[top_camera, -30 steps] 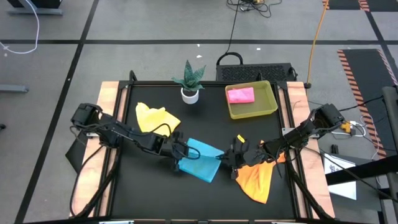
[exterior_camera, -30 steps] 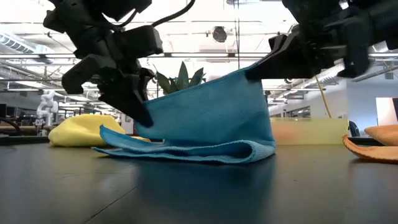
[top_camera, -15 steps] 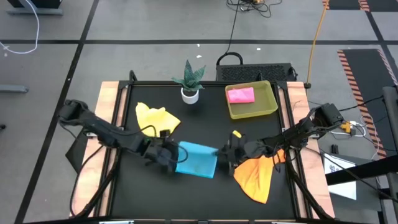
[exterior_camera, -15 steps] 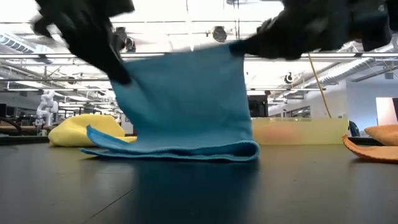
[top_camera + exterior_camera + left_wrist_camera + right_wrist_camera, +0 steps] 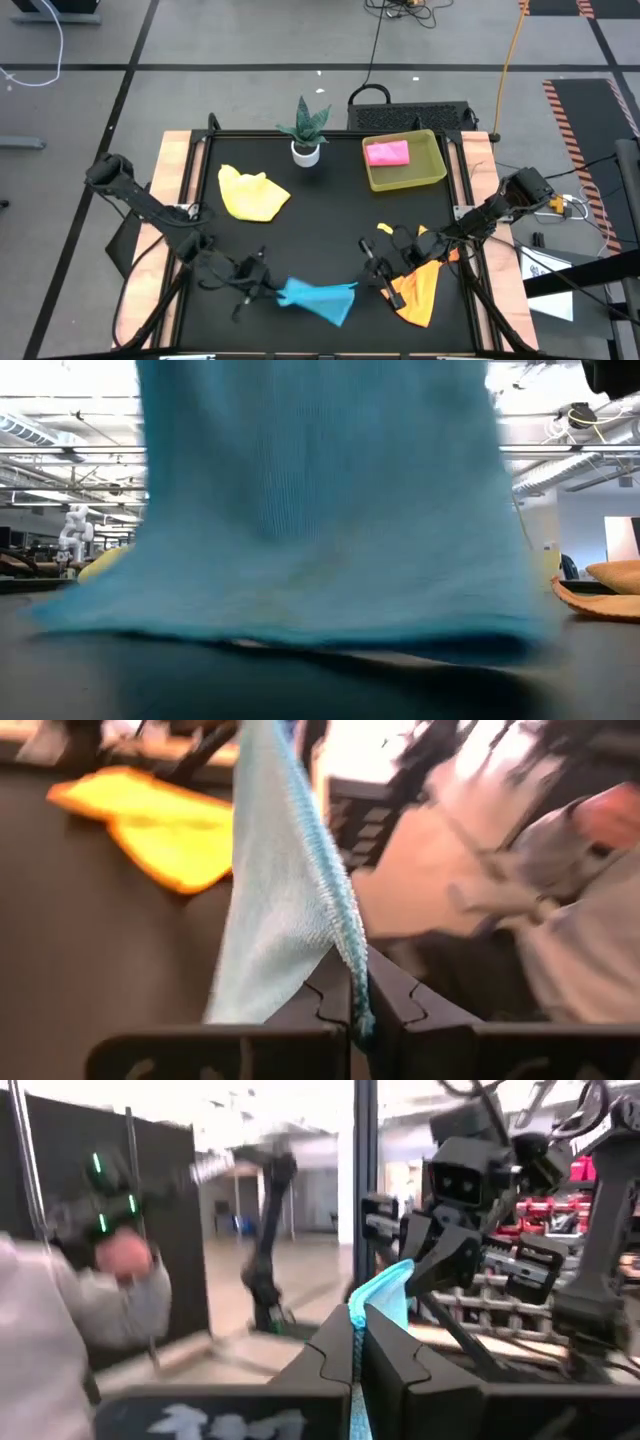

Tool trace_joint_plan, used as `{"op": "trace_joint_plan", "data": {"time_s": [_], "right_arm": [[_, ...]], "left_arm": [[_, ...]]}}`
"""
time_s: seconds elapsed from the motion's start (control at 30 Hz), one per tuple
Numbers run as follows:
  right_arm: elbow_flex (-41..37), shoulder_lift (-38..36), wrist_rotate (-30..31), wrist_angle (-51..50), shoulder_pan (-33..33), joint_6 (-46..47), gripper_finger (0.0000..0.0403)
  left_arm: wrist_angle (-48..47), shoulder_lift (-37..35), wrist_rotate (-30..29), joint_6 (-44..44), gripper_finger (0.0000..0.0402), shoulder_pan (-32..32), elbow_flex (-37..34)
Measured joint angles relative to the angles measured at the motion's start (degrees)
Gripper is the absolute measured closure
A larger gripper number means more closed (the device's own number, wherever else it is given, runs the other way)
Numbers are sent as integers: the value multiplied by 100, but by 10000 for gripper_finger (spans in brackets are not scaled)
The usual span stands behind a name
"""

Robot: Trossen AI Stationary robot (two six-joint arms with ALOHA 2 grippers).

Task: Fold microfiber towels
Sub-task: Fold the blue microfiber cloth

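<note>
The blue towel (image 5: 318, 298) hangs between the two arms at the near edge of the table, stretched from one pincer to the other. The left gripper (image 5: 262, 288) is closed on the towel's left corner; in the left wrist view its fingers (image 5: 330, 995) are pressed together with the blue hem between them. The right gripper (image 5: 372, 280) is closed on the opposite corner, and the right wrist view shows the cloth pinched in the same way.

So the long axis of the towel runs left to right across the table, from one grip to the other, and the free part sags between them, toward the near edge. In the low view the cloth fills the middle of the picture, and its lower edge seems to brush the table there. Both arms are equally near, each at its own end.

I think the coming fold depends on this line: the held edge must travel across that axis, over the hanging part.

The orange towel (image 5: 418, 288) lies just beside the right gripper and could be caught. The yellow towel (image 5: 252, 194) lies well apart at the far left, and the pink towel (image 5: 387, 153) rests in the tray (image 5: 432, 175).
</note>
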Motion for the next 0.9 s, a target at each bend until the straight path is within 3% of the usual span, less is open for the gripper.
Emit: {"op": "trace_joint_plan", "data": {"time_s": [0.2,0.4,0.5,0.63,0.9], "right_arm": [[223,-77,269,-81,-25,264,403],[76,-287,1641,-1464,-260,161,403],[-22,-280,2140,-2057,-468,308,403],[-215,-267,2272,-2392,-745,245,403],[-406,-267,2246,-2378,-891,-182,403]], "left_arm": [[-159,-201,-59,94,394,-37,39],[-1818,-201,-829,-112,397,381,-66],[-2128,-155,-1153,-194,395,704,-260],[-1947,-111,-1353,171,385,1145,-615],[-1619,-57,-1186,399,396,1719,-885]]}}
